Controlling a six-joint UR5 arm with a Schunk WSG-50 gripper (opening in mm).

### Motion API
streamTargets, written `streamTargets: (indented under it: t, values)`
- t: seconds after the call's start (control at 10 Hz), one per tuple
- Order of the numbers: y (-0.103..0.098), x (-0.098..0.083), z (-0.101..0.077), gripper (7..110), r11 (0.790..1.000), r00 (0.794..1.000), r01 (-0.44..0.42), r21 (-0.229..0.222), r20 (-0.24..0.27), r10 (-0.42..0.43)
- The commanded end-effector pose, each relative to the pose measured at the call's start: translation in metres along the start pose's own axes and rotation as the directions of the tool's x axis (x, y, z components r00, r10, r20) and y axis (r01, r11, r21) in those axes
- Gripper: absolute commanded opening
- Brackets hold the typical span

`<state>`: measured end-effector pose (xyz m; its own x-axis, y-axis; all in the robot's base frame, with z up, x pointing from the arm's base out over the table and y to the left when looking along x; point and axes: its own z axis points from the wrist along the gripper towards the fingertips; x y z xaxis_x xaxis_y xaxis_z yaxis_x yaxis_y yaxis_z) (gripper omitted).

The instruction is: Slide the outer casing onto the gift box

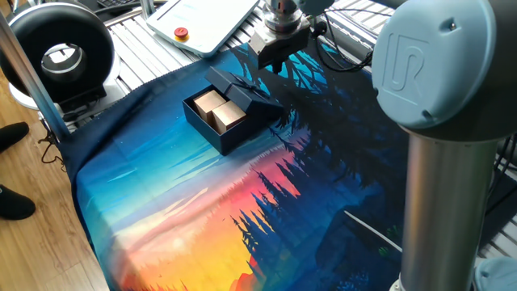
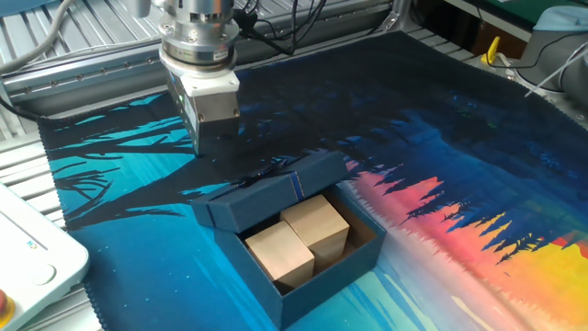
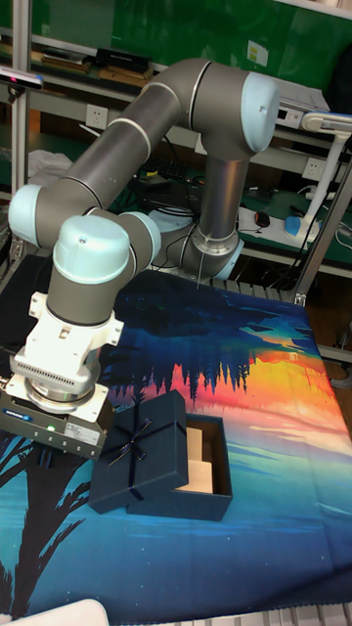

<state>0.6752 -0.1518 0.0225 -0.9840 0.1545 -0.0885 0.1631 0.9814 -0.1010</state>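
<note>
The outer casing (image 2: 266,188), a navy cover with a thin ribbon bow, sits partway over the gift box (image 2: 322,267), covering its far side. The gift box is a navy tray, and two tan kraft blocks (image 2: 299,234) show in its uncovered half. In the tall fixed view the outer casing (image 3: 142,450) lies left of the gift box's open end (image 3: 210,504). My gripper (image 2: 204,147) hangs just behind the casing, above the cloth and apart from it. Its dark fingers look shut with nothing between them. The gripper (image 1: 269,65) is also beyond the outer casing (image 1: 242,89) and gift box (image 1: 214,133).
A printed sunset cloth (image 2: 441,184) covers the table. A white pendant with a red button (image 1: 182,32) lies off the cloth's far edge. A black round device (image 1: 60,52) stands at the left. The arm's grey column (image 1: 452,202) stands at the near right.
</note>
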Motion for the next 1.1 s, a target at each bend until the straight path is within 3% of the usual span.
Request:
streamTargets:
  t: [0.0, 0.1, 0.3, 0.6, 0.9, 1.0]
  values:
    - [0.000, 0.001, 0.004, 7, 1.000, 1.000, -0.005, -0.025, -0.001, 0.005]
    - [0.006, 0.003, 0.008, 7, 0.998, 1.000, -0.014, -0.065, -0.003, 0.014]
    - [0.006, 0.005, 0.017, 7, 0.996, 1.000, -0.018, -0.093, -0.004, 0.018]
    - [0.026, 0.008, 0.015, 7, 0.984, 0.999, -0.047, -0.171, -0.014, 0.045]
    - [0.038, 0.012, 0.022, 7, 0.983, 0.998, -0.057, -0.175, -0.006, 0.057]
    - [0.047, 0.014, 0.021, 7, 0.974, 0.998, -0.069, -0.214, -0.018, 0.067]
